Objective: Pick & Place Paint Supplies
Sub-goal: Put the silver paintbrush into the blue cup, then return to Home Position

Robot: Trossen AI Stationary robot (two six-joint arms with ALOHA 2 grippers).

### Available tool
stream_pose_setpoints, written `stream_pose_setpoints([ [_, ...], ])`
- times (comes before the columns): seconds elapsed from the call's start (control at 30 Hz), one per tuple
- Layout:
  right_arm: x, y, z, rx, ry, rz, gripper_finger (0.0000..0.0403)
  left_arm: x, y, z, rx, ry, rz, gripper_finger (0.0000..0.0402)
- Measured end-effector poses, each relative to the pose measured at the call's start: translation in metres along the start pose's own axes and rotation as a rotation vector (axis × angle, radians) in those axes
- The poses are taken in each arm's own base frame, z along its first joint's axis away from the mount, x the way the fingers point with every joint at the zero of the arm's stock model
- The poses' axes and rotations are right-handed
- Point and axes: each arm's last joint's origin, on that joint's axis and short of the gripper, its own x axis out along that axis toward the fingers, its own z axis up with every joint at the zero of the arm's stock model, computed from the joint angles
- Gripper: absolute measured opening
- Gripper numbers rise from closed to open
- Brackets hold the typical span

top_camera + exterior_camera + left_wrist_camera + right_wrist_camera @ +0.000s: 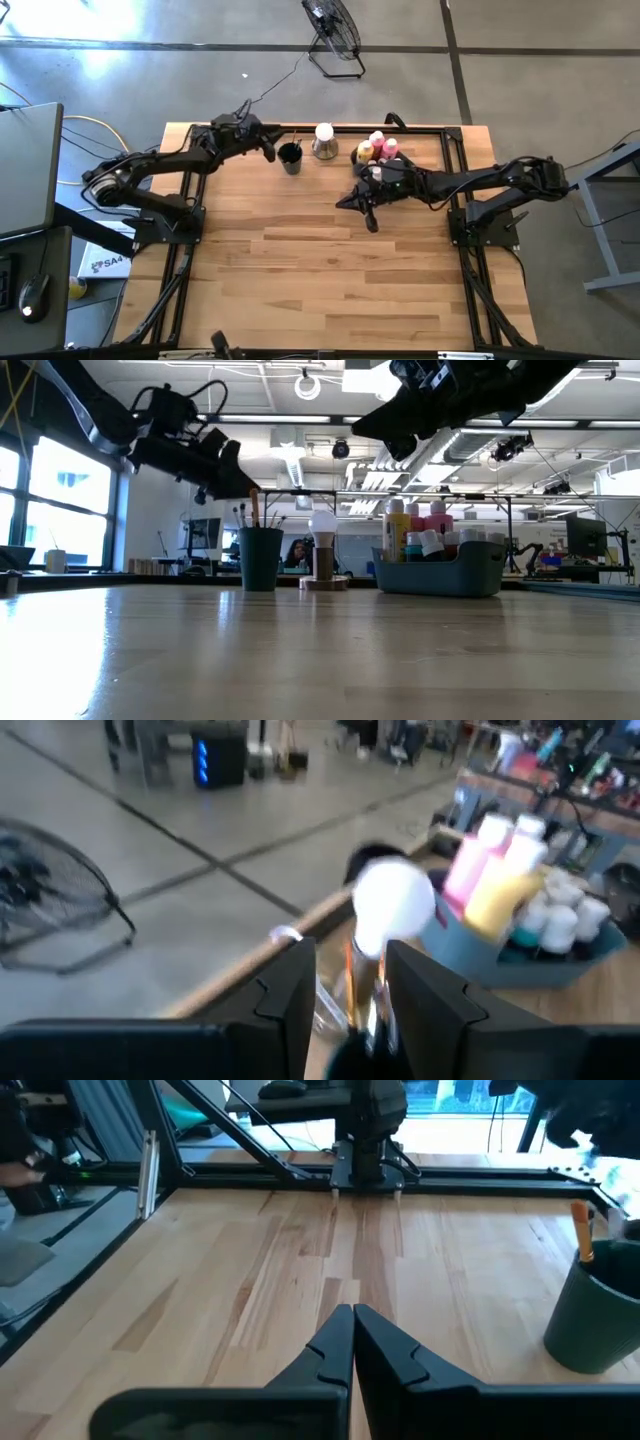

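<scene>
We judge the task nearly done: the bottles point(378, 146) and pots point(432, 543) stand in the bin point(440, 572), the brushes point(247, 513) in the cup point(290, 158) beside it, and the bench point(330, 260) carries nothing loose. Our left fingers point(288, 995), parted and empty, hang over the cup. Our right fingers point(353, 1342), clenched on nothing, hover in front of the bin.

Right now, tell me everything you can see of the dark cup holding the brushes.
The dark cup is a small round, slightly tapered container, dark teal-green, probably plastic. It stands upright on the wooden table near the far edge, apart from the white-topped lamp-like object and the grey-blue bin beside it. Several thin brushes stick up from it, one with an orange-brown handle. The left gripper hovers just above it, fingers parted, holding nothing.
</scene>
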Motion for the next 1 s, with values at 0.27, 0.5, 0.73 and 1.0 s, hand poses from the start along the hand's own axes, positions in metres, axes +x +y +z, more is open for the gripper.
stream_pose_setpoints([
  [0.27,-0.008,0.001,0.007,-0.028,-0.031,-0.004,0.0005,-0.032,-0.011,0.029,0.109,-0.070,-0.024,0.0124],
  [0.5,-0.019,0.001,0.016,-0.039,-0.062,-0.107,0.0005,-0.065,-0.018,0.037,0.064,-0.016,-0.026,0.0124],
  [0.73,-0.033,0.004,0.022,-0.036,-0.062,-0.136,0.0005,-0.084,-0.022,0.032,0.042,0.093,-0.068,0.0124],
  [1.0,-0.049,0.007,0.026,-0.028,-0.040,-0.164,0.0005,-0.082,-0.048,0.006,0.097,0.074,-0.169,0.0095],
])
